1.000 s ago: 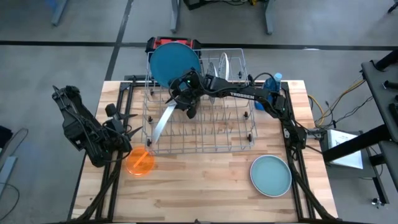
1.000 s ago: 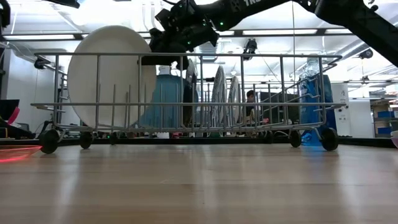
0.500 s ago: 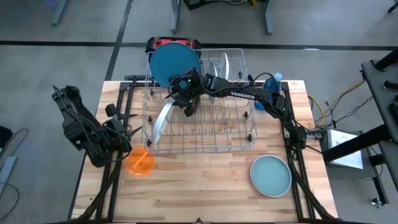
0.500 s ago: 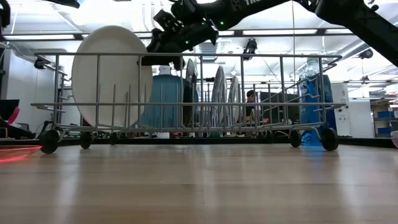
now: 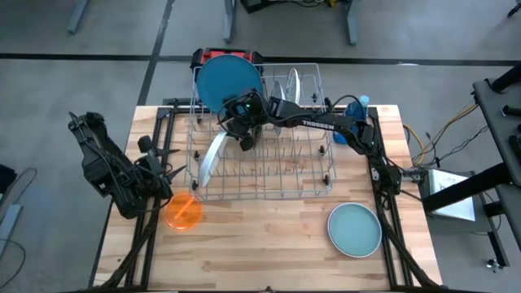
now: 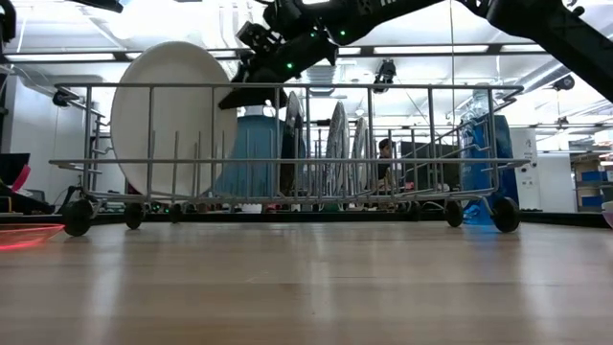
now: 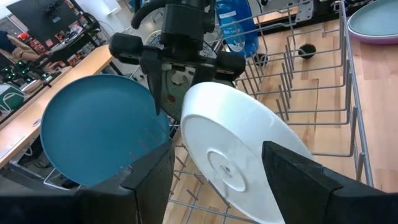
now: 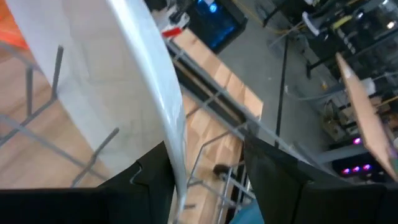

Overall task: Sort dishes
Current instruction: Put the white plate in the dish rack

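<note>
A white plate point(image 5: 210, 159) leans on edge among the tines at the left end of the wire rack point(image 5: 319, 192). It also shows in the low view point(image 6: 172, 120). My right gripper point(image 5: 237, 133) is open over the plate's upper rim, one finger on each side. A large blue plate point(image 5: 228, 81) stands at the rack's far left corner. More plates point(image 5: 291, 85) stand at its far side. A teal plate point(image 5: 355, 229) and a small orange plate point(image 5: 183, 212) lie flat on the table. My left gripper point(image 5: 172, 167) is open and empty beside the rack's left end. My right gripper straddles the white plate's upper rim point(image 8: 175, 140) from above, slanting down. The rim runs close along one finger point(image 8: 155, 180), and there is a wide gap to the other finger. I cannot tell whether that finger touches the rim. The plate's lower edge rests in the rack.
A blue bottle point(image 5: 358, 106) stands at the rack's far right corner. A red object point(image 5: 203, 57) sits behind the blue plate. The rack's near rows of tines hold nothing but the white plate. Bare wood lies between the orange and teal plates.
My right gripper has drawn a little toward the far edge, and its fingers have turned a little. The white plate has stayed leaning in the rack's left end, shifting only slightly.
</note>
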### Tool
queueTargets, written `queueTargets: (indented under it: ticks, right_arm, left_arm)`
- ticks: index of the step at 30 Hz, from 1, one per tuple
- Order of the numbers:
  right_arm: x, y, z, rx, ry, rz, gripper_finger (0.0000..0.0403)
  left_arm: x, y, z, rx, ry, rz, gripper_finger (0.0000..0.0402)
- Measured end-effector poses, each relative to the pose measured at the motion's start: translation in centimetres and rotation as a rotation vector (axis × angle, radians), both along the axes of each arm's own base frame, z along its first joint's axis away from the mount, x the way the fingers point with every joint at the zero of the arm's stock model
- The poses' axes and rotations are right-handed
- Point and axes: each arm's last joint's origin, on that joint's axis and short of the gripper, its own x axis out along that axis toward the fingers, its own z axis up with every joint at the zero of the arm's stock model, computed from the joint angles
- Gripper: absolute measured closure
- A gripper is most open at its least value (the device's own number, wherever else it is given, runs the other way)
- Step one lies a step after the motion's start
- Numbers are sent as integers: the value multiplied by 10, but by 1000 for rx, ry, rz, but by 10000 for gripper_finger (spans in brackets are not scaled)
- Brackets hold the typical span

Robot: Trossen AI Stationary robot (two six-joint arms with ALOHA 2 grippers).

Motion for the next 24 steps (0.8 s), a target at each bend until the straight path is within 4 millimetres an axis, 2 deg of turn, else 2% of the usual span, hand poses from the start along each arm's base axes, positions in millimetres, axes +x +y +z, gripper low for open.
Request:
queueTargets:
  ticks: [14, 24]
  right_arm:
    - [-17, 8, 18, 46, 77, -19, 204]
    - [-34, 10, 40, 43, 109, -102, 183]
  left_arm:
    - [0, 0, 0, -2, 0, 0, 170]
    - [0, -1, -1, -26, 22, -5, 170]
